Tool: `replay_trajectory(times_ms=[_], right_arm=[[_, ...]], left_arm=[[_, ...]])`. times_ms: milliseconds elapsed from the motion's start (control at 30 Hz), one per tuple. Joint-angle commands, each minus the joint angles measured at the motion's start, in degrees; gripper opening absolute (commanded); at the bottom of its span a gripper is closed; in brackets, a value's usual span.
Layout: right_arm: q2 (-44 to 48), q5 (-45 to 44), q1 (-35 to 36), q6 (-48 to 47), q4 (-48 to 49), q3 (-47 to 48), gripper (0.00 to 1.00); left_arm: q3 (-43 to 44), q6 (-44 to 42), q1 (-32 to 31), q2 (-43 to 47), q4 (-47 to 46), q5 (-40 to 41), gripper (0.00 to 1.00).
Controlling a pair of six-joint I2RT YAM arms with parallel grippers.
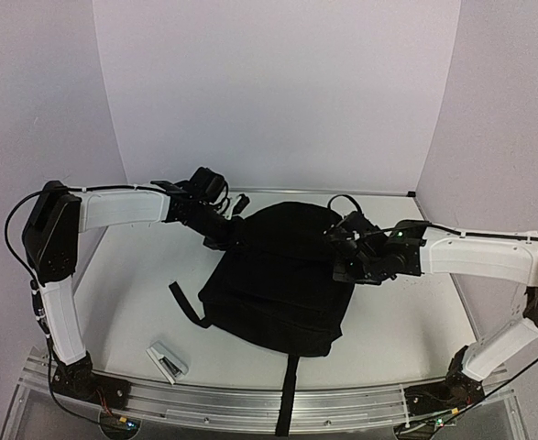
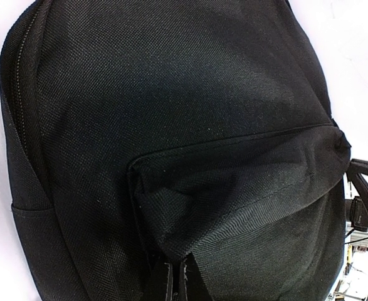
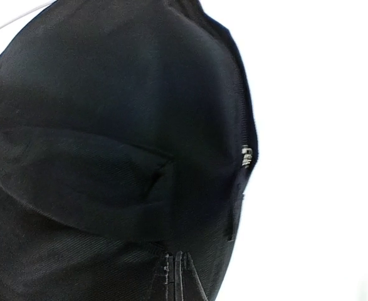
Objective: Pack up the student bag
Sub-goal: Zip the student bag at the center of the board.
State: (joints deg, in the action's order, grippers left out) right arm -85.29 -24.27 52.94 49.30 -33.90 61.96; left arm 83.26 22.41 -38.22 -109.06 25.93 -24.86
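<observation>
Setting: robotics laboratory test cell. Indicators: a plain white table (image 1: 131, 302) enclosed on the far, left and right sides by a bare curved backdrop (image 1: 278, 92). An aluminium rail (image 1: 250, 403) along the near edge carries the left arm base (image 1: 71, 376), the right arm base (image 1: 456, 390) and a small lit electronics board (image 1: 122, 423).

student bag (image 1: 278, 275): black woven cloth, matt, coarse grain visible close up
zipper pull (image 3: 246, 155): bright metal, shiny
strap (image 1: 289, 394): black webbing, matt
table (image 1: 140, 302): white, smooth, matt
rail (image 1: 250, 399): bare metal, dull sheen
arm shells (image 1: 122, 206): white plastic, smooth, faintly glossy
</observation>
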Motion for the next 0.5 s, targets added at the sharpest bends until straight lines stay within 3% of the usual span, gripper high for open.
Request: replay_trajectory(times_ms=[0,100,133,267,367,467], right_arm=[[2.6,-3.0,-2.7,0.8,-4.6,-1.1,0.0],[3.6,0.6,-2.7,-4.5,-1.8,0.3,0.0],[4.0,1.6,-2.7,-6.8,-0.9,1.0,0.03],[3.2,5.2,-2.8,-16.3,0.6,6.2,0.31],[0.5,7.6,-2.8,-22.5,1.0,10.6,0.54],[-3.2,10.0,-2.8,-28.4,1.6,14.5,0.71]], left_arm=[[2.0,-0.3,2.4,1.9,-0.9,5.3,0.0],[1.9,0.5,2.4,2.8,-0.8,4.5,0.03],[1.6,1.5,2.4,3.7,-0.8,4.7,0.11],[-3.0,5.5,2.4,11.1,-2.3,5.4,0.56],[-5.5,7.9,2.4,15.9,1.8,6.9,0.73],[-9.6,11.4,2.4,19.8,5.2,6.5,0.81]])
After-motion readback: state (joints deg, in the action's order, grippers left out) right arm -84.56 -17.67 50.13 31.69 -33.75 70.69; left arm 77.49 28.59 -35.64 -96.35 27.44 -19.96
